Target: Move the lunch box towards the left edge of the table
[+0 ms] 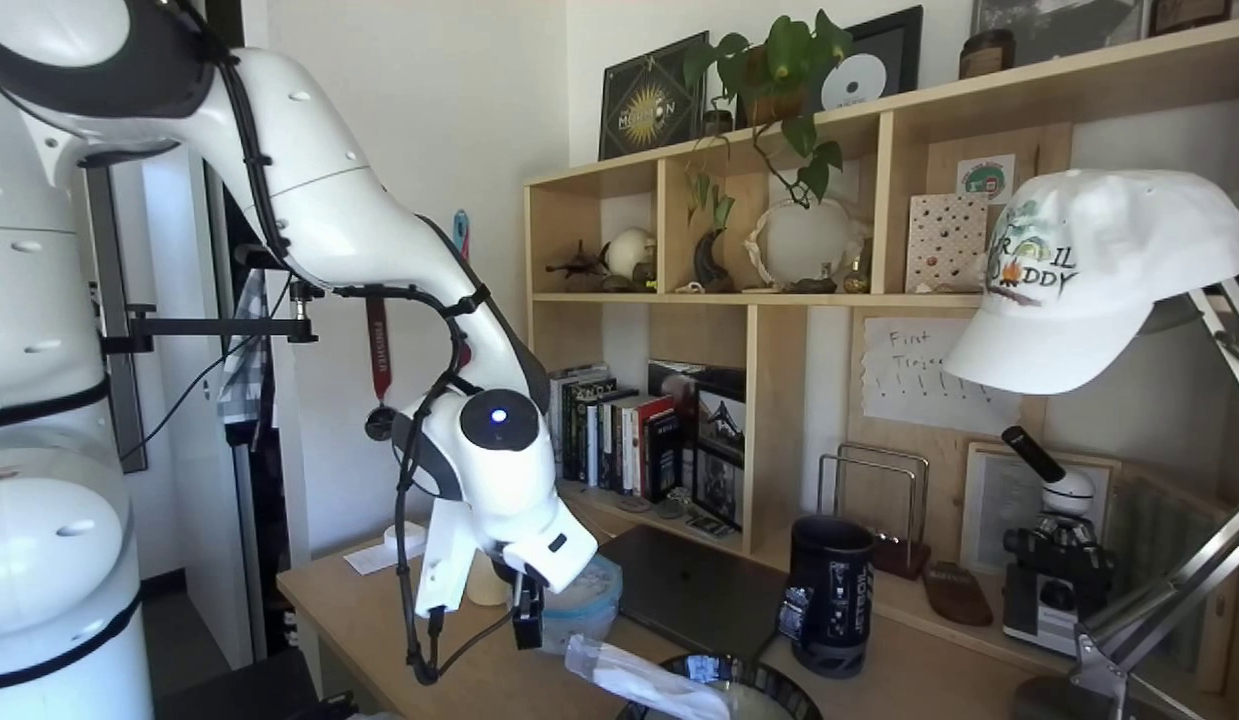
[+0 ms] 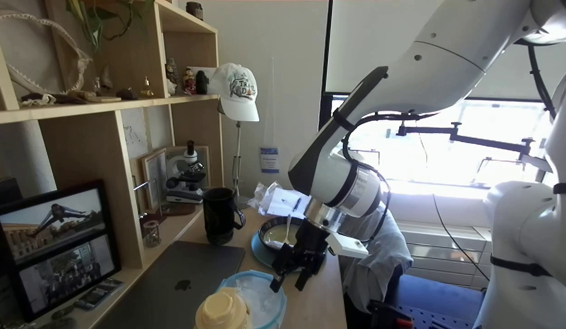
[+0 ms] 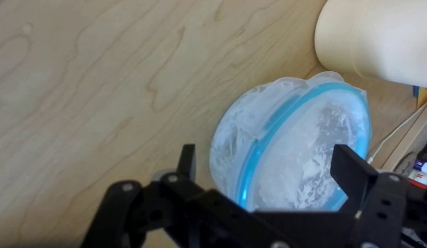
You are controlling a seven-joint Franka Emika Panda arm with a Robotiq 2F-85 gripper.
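Note:
The lunch box is a round, squat, light blue container with a cloudy lid. It stands on the table (image 1: 379, 635) in both exterior views (image 1: 589, 615) (image 2: 267, 299). In the wrist view the lunch box (image 3: 296, 137) lies mostly between and beyond the fingers. My gripper (image 3: 264, 148) is open and empty, one finger over bare wood beside the box, the other overlapping the lid's far rim in the picture. In an exterior view the gripper (image 2: 288, 285) hangs just above the box's side, fingers pointing down. I cannot tell whether a finger touches the box.
A cream bottle (image 2: 221, 310) stands right beside the lunch box. A dark closed laptop (image 2: 187, 260) lies along the shelf side. A black mug (image 2: 219, 214) and a dark bowl (image 2: 266, 228) on a blue plate (image 2: 257, 253) stand further along. A wooden shelf unit (image 1: 764, 430) backs the table.

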